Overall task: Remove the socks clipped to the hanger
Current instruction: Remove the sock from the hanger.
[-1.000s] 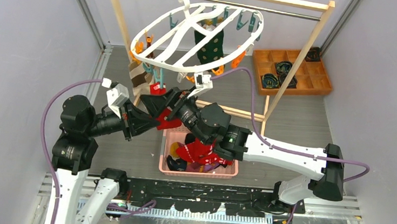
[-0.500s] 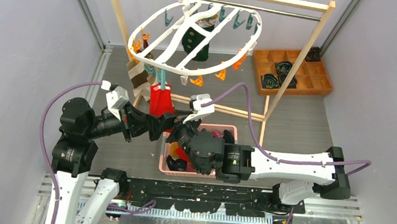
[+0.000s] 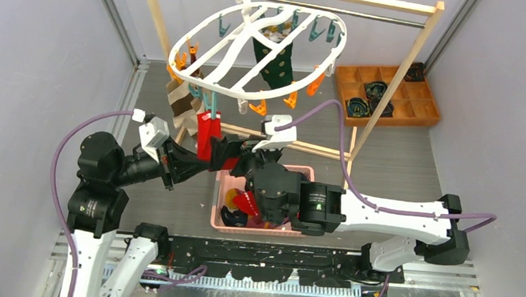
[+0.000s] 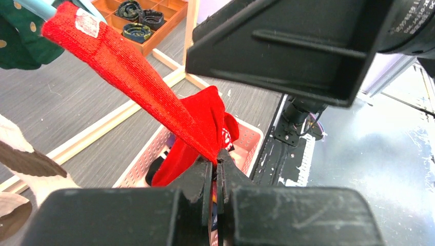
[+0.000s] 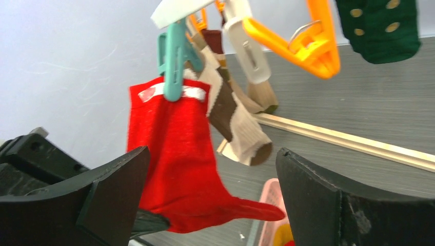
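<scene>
**Sock removal well under way.** The left gripper (image 4: 216, 156), reaching in from the left, is seen clamped shut on the heel of a red sock (image 4: 133, 66). The sock is drawn taut on a slant up to the teal clip (image 5: 174, 64), by which its cuff is pinned to the near rim of the white oval hanger (image 3: 201, 84). Just to the left, a striped beige and brown sock (image 5: 233, 115) is hung from the same rim. Below, toward the near edge, a pink basket (image 3: 217, 195) is shown holding a heap of mixed socks (image 3: 244, 203), judged to be those already taken off.

The right gripper (image 5: 211, 151) is held over the basket with its jaws spread wide and nothing between them, the red sock being framed just ahead. Farther back, a dark green dotted sock (image 3: 275, 60) is clipped under the middle of the hanger, and several orange clips (image 3: 258, 107) are seen dangling empty. At the far right, a compartmented wooden tray (image 3: 415, 104) is set beside a post of the wooden rack (image 3: 406, 60).

At least four socks can be counted on the hanger, so most of the work is judged done. The red one is in hand but not yet freed from its clip. The striped, brown-topped and green socks are left to be dealt with.
</scene>
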{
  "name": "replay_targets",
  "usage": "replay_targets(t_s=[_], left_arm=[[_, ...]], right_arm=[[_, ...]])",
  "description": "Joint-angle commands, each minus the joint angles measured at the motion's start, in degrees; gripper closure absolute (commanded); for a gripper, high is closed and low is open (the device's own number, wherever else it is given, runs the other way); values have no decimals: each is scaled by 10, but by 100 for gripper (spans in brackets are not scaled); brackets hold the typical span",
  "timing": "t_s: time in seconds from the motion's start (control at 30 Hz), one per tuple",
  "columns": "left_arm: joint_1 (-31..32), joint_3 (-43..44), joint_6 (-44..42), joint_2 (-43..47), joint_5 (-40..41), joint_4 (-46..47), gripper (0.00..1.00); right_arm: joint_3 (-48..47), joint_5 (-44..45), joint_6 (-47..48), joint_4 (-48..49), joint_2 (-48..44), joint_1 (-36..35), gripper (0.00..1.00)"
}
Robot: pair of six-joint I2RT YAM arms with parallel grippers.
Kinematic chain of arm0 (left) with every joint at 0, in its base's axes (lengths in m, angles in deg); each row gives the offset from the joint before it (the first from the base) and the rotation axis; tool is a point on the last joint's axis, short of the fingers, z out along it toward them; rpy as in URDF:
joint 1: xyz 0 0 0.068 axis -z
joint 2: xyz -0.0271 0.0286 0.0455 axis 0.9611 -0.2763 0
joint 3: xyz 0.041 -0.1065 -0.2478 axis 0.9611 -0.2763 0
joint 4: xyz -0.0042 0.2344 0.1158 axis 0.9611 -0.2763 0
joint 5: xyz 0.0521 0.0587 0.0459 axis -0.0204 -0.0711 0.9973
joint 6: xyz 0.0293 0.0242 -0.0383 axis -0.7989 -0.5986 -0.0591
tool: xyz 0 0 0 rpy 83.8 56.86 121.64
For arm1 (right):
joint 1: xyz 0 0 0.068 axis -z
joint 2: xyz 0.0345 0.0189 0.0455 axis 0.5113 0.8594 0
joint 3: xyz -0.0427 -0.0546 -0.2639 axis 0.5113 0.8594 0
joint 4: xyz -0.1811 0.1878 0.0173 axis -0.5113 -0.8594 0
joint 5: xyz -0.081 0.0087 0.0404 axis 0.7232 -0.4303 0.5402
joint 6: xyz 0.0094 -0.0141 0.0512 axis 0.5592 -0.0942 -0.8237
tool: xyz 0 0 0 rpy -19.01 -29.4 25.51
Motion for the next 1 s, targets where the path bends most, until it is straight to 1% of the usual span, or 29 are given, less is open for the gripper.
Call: replay_targets(t_s=[0.0,0.1,0.27,0.47,0.63,0.8,0.9,0.97], left_arm=[[4,6,-10,7,-14,10,100],[4,2,-19,6,-12,10,100],[4,-3,-37,5,-1,9,100],[4,-1,-50,3,6,7,100],[4,1,-52,1,8,9,100],[4,2,-39,-5,6,31,100],[7,3,-21,-15,2,49,99],[10,8,-16,-20,1,52,96]], right_arm=[[3,67,-25,-48,-45,-1,2],[9,26,-39,-28,-45,-2,4],[-35,-36,-65,-32,-6,-3,4],[-70,-72,-91,-30,36,4,6],[-73,-116,-148,-36,48,40,13],[-84,-170,-173,-30,71,67,21],[-96,-214,-187,-24,85,85,28],[-94,-238,-196,-19,86,97,34]])
